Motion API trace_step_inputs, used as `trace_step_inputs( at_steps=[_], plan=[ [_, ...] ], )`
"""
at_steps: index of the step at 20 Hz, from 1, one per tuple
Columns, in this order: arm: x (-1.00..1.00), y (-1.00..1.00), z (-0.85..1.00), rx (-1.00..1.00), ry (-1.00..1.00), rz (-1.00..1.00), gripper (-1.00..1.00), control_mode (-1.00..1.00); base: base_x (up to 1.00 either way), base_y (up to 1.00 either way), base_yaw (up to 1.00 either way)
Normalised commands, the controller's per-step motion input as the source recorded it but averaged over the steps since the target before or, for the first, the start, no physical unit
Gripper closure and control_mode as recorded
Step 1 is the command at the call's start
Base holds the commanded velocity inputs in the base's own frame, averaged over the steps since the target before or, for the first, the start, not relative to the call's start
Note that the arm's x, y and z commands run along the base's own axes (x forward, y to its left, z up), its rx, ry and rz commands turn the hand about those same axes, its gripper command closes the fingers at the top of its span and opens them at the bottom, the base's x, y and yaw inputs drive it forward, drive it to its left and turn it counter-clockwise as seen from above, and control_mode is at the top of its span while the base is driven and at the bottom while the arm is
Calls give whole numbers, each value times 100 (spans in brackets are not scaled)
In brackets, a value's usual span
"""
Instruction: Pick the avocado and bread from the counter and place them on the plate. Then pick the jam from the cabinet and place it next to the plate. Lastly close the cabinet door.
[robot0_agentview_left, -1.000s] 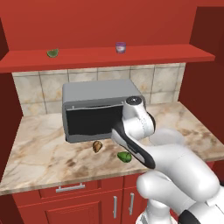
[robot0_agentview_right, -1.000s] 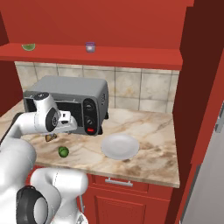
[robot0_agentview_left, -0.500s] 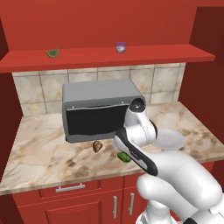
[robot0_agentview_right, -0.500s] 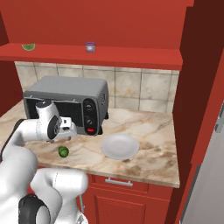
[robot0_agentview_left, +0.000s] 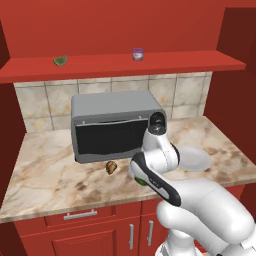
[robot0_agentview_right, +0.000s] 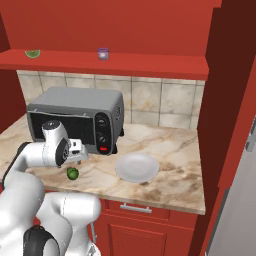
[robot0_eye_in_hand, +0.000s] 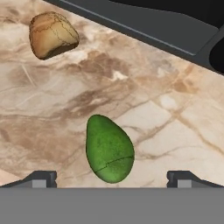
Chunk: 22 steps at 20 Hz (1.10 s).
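The dark green avocado (robot0_eye_in_hand: 109, 148) lies on the marble counter (robot0_eye_in_hand: 166, 131), low in the hand view between the two fingertips (robot0_eye_in_hand: 41, 178). My gripper (robot0_eye_in_hand: 112, 179) is open and hangs just above it, also seen over the avocado (robot0_agentview_right: 73, 173) as the gripper (robot0_agentview_right: 78, 159). The tan bread (robot0_eye_in_hand: 52, 35) lies a little beyond, in front of the toaster oven; it is the bread (robot0_agentview_left: 111, 167) in the left base view. The pale plate (robot0_agentview_right: 137, 167) sits bare to the right. The purple jam (robot0_agentview_left: 138, 54) stands on the cabinet shelf (robot0_agentview_left: 150, 64).
A grey toaster oven (robot0_agentview_right: 75, 120) stands against the tiled wall just behind the avocado and bread. A pale green wedge (robot0_agentview_left: 60, 60) lies at the shelf's left end. A tall red panel (robot0_agentview_right: 225, 100) borders the counter on the right.
The hand has come down and forward toward the avocado, staying open. The avocado, bread, plate and jam have not moved.
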Motion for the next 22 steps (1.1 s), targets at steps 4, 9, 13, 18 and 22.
trace_step_inputs(
  at_steps=[4,9,13,18,22],
  plan=[
    [0,8,-19,0,0,2,-100,-100,0,0,0],
    [0,6,-18,0,0,3,-100,-100,0,0,0],
    [0,2,-12,0,0,3,-100,-100,0,0,0],
    [0,0,-7,0,0,3,-100,-100,0,0,0],
    [0,0,-10,0,0,2,-100,-100,0,0,0]
  ],
)
